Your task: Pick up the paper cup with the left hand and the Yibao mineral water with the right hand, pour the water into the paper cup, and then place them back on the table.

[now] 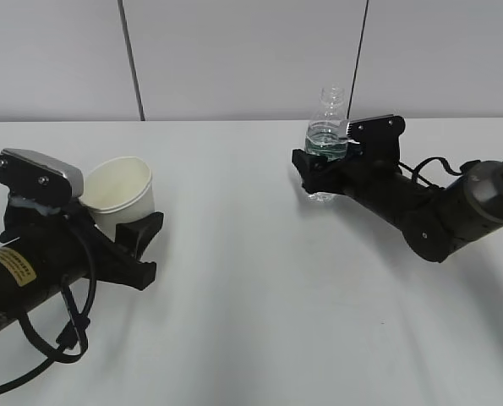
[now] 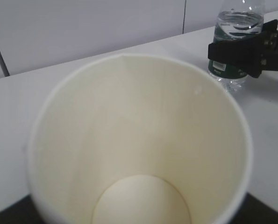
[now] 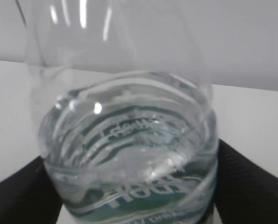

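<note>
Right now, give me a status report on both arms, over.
Left pincer shut on paper cup, cup empty. Right pincer open around Yibao mineral water, upright, uncapped. Nothing between them on the table.

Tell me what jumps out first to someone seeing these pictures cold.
Two black arms face each other across a bare white table. On the left, the left end effector grips a cream paper cup, tilted, empty inside. On the right, the right end effector is open around a clear, uncapped Yibao mineral water bottle, upright, water at about the level of its green label.
</note>
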